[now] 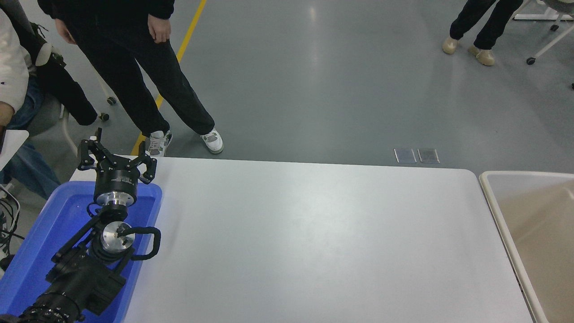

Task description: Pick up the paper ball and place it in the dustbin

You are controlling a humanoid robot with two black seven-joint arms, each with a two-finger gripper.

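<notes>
The beige dustbin (pixel 493 197) stands at the right end of the table, cut off by the picture's right edge; the part of its inside that shows holds nothing I can make out. The paper ball is not in view. My left gripper (pixel 117 154) is parked at the lower left above the blue tray, its fingers spread open and empty. My right arm and gripper are out of view.
A bright blue tray (pixel 45 224) lies at the table's left end under the left arm. The white table (pixel 314 242) spans the middle. A person in black trousers (pixel 148 89) stands at the far left side; another sits at the left edge (pixel 13 67).
</notes>
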